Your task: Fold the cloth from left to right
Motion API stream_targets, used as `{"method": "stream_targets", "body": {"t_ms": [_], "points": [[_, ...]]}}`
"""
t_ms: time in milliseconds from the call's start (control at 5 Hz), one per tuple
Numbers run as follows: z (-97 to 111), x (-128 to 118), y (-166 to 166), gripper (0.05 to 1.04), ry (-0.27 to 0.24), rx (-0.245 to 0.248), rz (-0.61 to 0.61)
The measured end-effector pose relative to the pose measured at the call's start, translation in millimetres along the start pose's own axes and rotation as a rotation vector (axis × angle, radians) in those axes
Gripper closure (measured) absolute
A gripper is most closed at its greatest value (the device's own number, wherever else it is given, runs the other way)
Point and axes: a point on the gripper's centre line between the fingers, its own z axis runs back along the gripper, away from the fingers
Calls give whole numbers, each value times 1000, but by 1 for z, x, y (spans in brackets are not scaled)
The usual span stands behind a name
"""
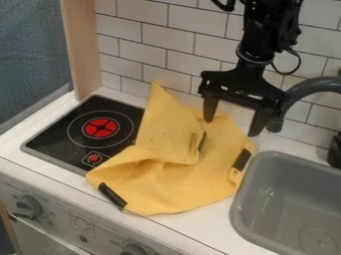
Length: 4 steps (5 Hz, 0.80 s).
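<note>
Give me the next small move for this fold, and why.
Probably shift the gripper toward the cloth's peaked flap: the jaws are apart and empty near the sink side, while the flap rises on the stove side, the part that likely needs bringing right.

Wall: white brick-pattern tile, dark grout
Left side: light wood panel, blue-grey fabric beyond
Tabletop: white
Stove: black, red burner mark, grey edge
Sink: grey basin, dark curved faucet above
Front: grey knobs
</note>
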Motion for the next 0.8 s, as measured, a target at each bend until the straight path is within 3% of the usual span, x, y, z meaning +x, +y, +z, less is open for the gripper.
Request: {"method": "stream_targets", "body": {"t_ms": [400, 800], "points": [[-31, -9, -3, 85, 82, 27, -7], [-51, 2, -14, 85, 109, -14, -32]]}}
